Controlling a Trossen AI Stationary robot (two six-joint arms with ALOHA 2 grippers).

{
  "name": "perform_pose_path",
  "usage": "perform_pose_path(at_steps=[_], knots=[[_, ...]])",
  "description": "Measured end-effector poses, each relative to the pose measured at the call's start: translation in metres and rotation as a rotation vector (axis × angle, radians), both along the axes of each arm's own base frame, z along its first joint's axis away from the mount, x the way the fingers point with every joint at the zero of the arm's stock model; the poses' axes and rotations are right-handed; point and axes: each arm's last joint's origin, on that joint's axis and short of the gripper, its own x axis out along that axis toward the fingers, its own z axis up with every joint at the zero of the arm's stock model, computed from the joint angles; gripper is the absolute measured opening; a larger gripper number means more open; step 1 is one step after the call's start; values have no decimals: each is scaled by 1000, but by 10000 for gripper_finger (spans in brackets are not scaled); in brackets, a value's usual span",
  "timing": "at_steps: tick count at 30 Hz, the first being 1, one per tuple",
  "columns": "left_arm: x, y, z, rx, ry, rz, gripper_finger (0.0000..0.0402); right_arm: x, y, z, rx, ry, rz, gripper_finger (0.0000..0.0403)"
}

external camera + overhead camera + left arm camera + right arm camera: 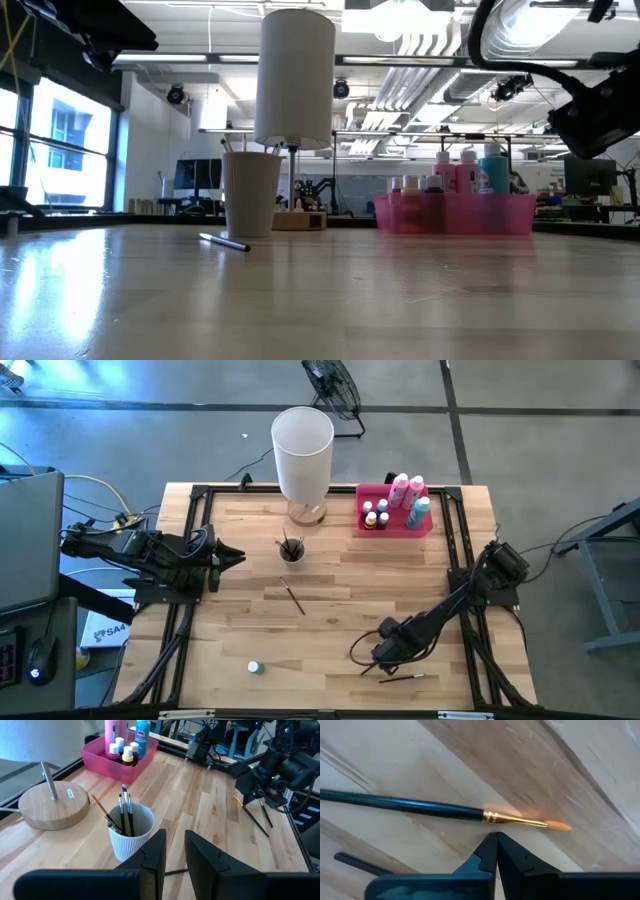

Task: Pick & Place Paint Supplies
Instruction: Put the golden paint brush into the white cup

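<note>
Table [400, 590] filling mid-frame; pink tray [392, 525] with paint bottles [418, 510] upper right. Cup [291, 549] of brushes centre. Left gripper [232, 555] parked left, jaws narrow, empty. Right gripper [496, 840] lower right, jaws shut, empty, tips just beside target brush [440, 811] flat on wood. Probably light, stiff, rolls easily; grip mid-handle, not bristles.

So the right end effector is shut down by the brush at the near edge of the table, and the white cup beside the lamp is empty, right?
Not quite. The white cup isn't empty: the left wrist view shows several brushes standing in it. The rest holds: the right end effector is shut by the brush near the table's near edge.
</note>
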Motion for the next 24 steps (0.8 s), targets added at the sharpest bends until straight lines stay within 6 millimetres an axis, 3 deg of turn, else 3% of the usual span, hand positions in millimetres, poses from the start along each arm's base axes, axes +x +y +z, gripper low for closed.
perform_pose_path(at_steps=[24], knots=[[-1, 0, -1, -18, 9, 7, 70, 45, -57, 0, -79, -189, -13, 3]])
